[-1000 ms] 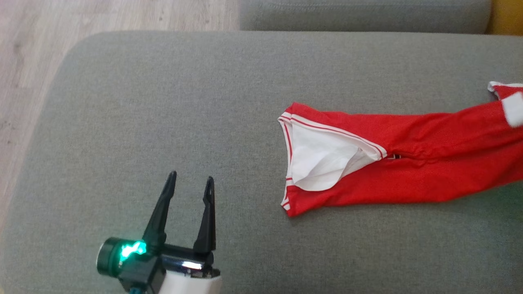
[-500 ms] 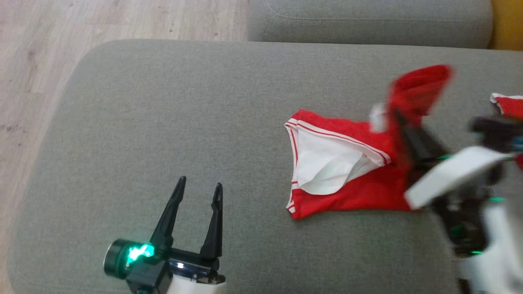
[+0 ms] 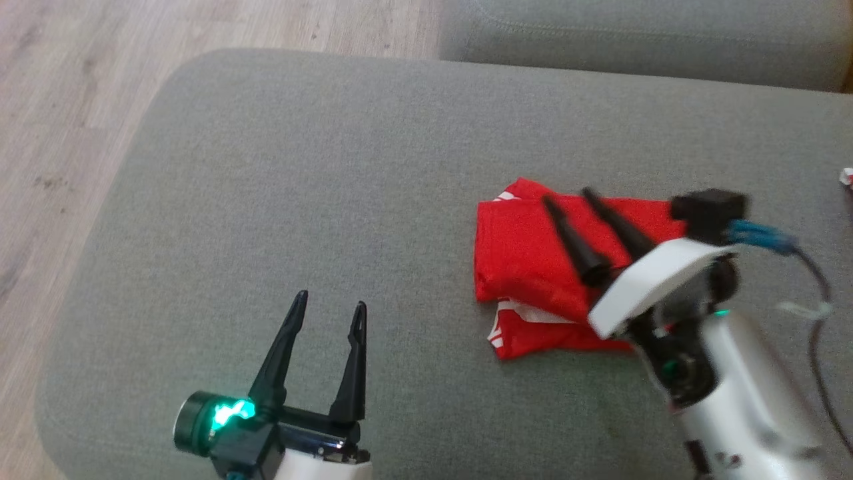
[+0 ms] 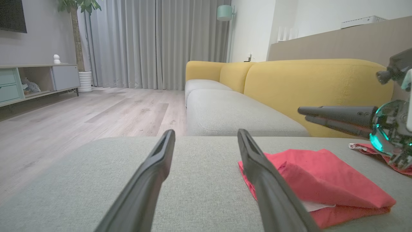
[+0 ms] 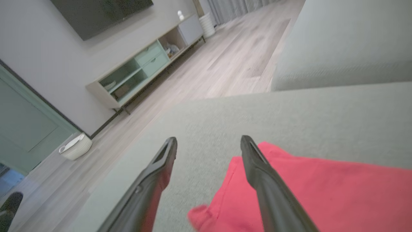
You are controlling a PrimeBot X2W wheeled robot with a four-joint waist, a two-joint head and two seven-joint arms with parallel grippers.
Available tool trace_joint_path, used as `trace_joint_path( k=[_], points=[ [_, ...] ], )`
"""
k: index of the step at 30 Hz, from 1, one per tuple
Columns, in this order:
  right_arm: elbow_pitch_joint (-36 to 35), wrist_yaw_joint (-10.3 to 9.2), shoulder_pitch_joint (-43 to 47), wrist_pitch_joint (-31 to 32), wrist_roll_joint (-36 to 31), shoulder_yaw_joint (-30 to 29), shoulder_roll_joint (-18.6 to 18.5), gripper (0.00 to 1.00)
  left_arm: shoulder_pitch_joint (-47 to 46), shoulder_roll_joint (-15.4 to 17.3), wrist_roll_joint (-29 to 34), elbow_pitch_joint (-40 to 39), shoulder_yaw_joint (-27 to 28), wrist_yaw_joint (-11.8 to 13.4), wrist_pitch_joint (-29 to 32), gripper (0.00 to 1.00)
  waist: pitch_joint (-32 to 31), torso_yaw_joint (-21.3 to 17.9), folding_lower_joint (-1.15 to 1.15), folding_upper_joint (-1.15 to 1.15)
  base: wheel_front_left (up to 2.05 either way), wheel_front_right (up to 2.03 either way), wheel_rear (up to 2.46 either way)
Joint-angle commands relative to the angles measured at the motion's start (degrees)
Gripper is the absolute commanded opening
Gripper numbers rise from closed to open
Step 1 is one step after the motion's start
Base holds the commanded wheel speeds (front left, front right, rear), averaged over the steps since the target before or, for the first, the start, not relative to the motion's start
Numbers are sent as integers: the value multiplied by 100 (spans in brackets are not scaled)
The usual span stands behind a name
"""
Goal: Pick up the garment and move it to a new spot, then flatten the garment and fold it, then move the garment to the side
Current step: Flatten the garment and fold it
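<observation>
1. Head view: your red garment (image 3: 526,253) lies folded on the grey cushion (image 3: 300,167), right of centre. The right gripper (image 3: 566,195) hangs above it, fingers spread, holding nothing. The left gripper (image 3: 330,299) sits at lower left, fingers apart and empty.
2. Left wrist view: you see the left gripper (image 4: 206,131) spread wide over the cushion, with the garment (image 4: 322,180) just to its right.
3. Right wrist view: the right gripper (image 5: 209,138) is parted, with the garment's (image 5: 322,193) edge under one finger.
</observation>
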Motion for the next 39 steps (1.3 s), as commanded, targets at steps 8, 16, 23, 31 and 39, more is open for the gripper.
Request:
trace_joint_path(
  k=[8, 16, 23, 31, 39],
  points=[
    [-68, 39, 605, -1278, -139, -980, -629, 100, 47, -70, -133, -104, 415, 100, -29, 100, -458, -288, 0, 0, 0, 0, 0],
    [568, 39, 1425, -2812, -765, -600, -1016, 100, 238, -72, -243, 191, 654, 151, -29, 100, -775, -479, 0, 0, 0, 0, 0],
    [639, 39, 2107, -3101, -1513, -792, -614, 100, 360, -71, -208, 658, 890, 127, -29, 100, -1020, -610, 0, 0, 0, 0, 0],
    [390, 39, 2699, -3104, -1797, -971, -275, 100, 534, -72, -225, 874, 1109, 119, -29, 100, -1186, -742, 0, 0, 0, 0, 0],
    [312, 39, 2797, -3105, -1865, -1086, -224, 100, 577, -72, -257, 926, 1117, 121, -29, 100, -1181, -726, 0, 0, 0, 0, 0]
  ],
)
